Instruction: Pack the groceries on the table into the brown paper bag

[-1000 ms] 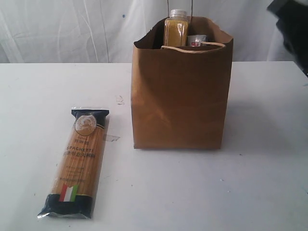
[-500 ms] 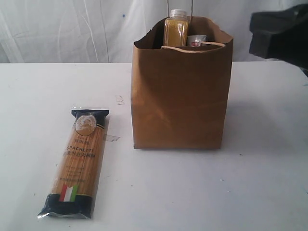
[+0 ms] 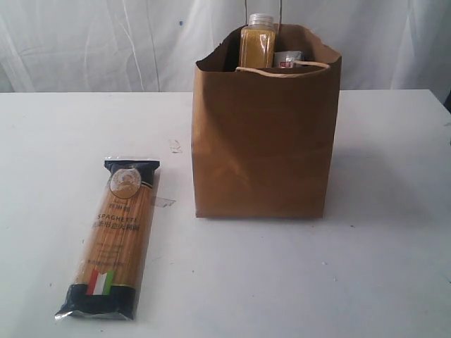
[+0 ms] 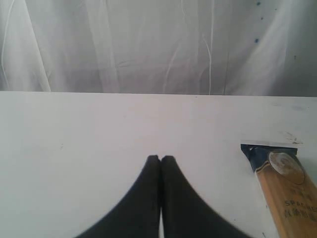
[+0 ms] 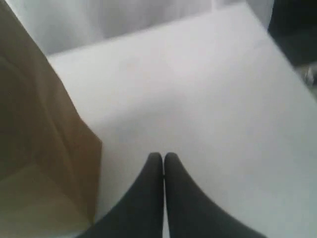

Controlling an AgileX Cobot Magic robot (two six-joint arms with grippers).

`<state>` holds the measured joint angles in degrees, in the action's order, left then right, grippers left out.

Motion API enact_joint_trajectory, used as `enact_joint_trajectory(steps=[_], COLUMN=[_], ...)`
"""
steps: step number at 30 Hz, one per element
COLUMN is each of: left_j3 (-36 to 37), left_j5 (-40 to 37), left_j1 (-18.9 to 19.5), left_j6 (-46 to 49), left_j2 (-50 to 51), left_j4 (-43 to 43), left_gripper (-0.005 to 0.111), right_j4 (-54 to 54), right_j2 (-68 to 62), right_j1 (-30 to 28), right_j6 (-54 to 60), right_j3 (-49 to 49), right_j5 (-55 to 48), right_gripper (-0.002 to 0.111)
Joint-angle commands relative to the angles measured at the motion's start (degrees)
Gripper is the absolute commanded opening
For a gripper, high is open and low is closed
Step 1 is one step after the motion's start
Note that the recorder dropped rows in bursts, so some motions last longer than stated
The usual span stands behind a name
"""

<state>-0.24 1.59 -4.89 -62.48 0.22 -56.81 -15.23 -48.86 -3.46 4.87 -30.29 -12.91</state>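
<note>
The table point(image 3: 394, 282) is a wide white surface, and everything else here is placed relative to the brown paper bag point(image 3: 261, 148). The bag stands upright near the table's middle with its mouth open and a flat handle lying across the near rim.

The long spaghetti packet point(image 3: 113, 239) is the only grocery seen outside the bag. It lies flat on the table, well apart from the bag on the left arm's side. Its dark top end points toward the back and its Italian-flag end is nearest the exterior camera. It is likely light, but long and brittle inside slick film, so a pinch at one end would probably let it sag or snap strands. A hold across the narrow width near the middle looks safest, followed by tipping it end-down into the bag.

The left gripper point(image 4: 161, 157) hangs over bare table on the packet's side of the bag, fingers pressed together and empty. The right gripper point(image 5: 162, 154) is drawn back, well clear of the bag, likewise closed with nothing between its fingers.

The yellow-grain bottle with white cap point(image 3: 258, 44) stands upright inside the bag, its top above the rim. Beside it sits a pale item point(image 3: 287, 59) that is too hidden to name.

A scrap of tape point(image 3: 163, 202) lies on the table between the packet and the bag's base.
</note>
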Motion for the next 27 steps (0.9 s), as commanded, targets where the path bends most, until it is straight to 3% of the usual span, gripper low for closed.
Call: enact_joint_trajectory(steps=[1,10,27], left_j3=[0.24,0.24,0.24], left_j5=[0.24,0.24,0.24], left_j1=[-0.44,-0.44,-0.44], left_j6=[-0.02,-0.02,-0.02], left_j2=[-0.22,-0.22,-0.22], left_j4=[-0.61,-0.61,-0.61], left_gripper=[0.001,0.001,0.001], right_j4=[0.7,0.7,0.4], right_j2=[13.84,31.53,41.41], right_j1=[-0.56,-0.56,-0.56], right_j6=[-0.6,-0.6,-0.6], right_j3=[8.84,11.72,11.72], right_j5=[11.68,0.03,-0.55], right_gripper=[0.0,0.0,0.0])
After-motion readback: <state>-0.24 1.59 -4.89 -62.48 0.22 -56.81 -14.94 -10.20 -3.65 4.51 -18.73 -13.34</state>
